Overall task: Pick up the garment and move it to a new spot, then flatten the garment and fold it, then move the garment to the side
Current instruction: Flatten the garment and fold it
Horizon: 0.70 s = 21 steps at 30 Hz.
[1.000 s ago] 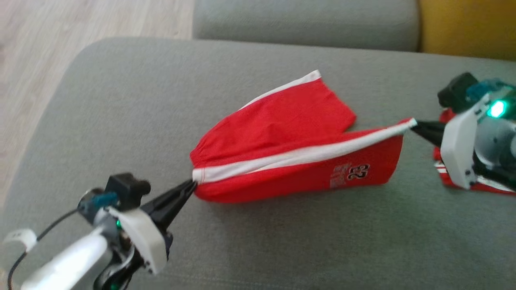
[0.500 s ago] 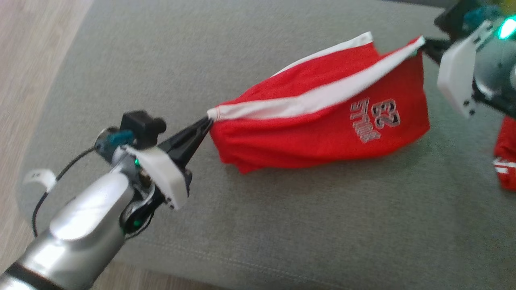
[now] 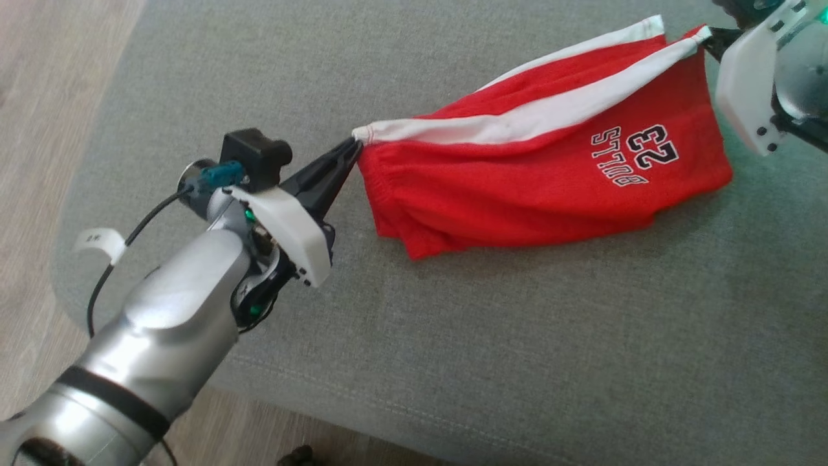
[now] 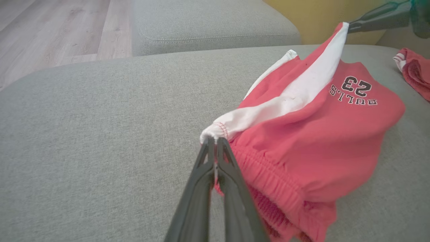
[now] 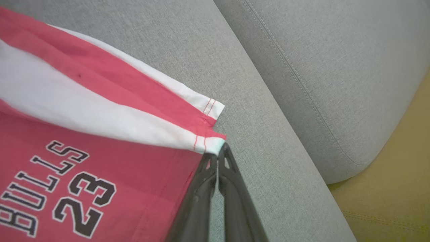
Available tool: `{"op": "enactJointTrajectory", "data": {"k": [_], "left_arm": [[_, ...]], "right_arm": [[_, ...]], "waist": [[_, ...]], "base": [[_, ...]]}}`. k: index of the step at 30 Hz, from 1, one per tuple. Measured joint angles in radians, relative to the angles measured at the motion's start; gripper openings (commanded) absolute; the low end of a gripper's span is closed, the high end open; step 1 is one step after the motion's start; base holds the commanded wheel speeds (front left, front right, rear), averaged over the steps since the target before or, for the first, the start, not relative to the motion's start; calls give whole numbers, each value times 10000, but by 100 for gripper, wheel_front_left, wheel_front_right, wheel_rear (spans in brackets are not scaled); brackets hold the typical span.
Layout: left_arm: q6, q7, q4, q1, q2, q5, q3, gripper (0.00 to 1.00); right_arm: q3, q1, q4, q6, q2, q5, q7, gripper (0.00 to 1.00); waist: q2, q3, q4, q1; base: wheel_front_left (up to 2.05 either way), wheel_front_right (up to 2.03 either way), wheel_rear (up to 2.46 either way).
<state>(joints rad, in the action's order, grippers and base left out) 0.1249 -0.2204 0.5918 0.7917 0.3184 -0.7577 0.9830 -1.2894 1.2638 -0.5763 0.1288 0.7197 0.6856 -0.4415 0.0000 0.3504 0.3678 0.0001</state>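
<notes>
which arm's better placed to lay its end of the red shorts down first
Left, probably: the left pincer grips the waistband corner of the red fabric shorts low over the grey sofa cushion, while the right pincer holds the hem corner higher.

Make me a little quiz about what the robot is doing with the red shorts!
1. True or false: the left gripper and the right gripper are both shut on the shorts.
2. Which number is printed on the shorts? A) 23 B) 7 C) 10
3. Fill in: under the shorts is a grey ____.

Key: 1 true. 2 A. 3 sofa.
</notes>
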Motion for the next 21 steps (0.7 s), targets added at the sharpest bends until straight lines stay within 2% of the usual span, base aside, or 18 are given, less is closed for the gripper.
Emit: {"op": "enactJointTrajectory", "data": {"k": [16, 19, 20, 21], "left_arm": [[61, -280, 788, 622, -602, -387, 182, 0], [59, -280, 788, 661, -679, -387, 157, 0], [59, -280, 788, 686, -690, -387, 157, 0], [59, -280, 796, 720, -704, -387, 155, 0]], "right_arm": [[2, 542, -1471, 0, -263, -13, 752, 0], [4, 628, -1509, 0, -336, -520, 1099, 0], [4, 639, -1498, 0, -349, -803, 1298, 42], [4, 652, -1565, 0, -382, -888, 1453, 100]], "waist": [[0, 706, 363, -1], [0, 807, 404, -1], [0, 842, 412, -1], [0, 875, 418, 0]], "base": [[0, 0, 0], [0, 0, 0], [0, 0, 0], [0, 0, 0]]}}
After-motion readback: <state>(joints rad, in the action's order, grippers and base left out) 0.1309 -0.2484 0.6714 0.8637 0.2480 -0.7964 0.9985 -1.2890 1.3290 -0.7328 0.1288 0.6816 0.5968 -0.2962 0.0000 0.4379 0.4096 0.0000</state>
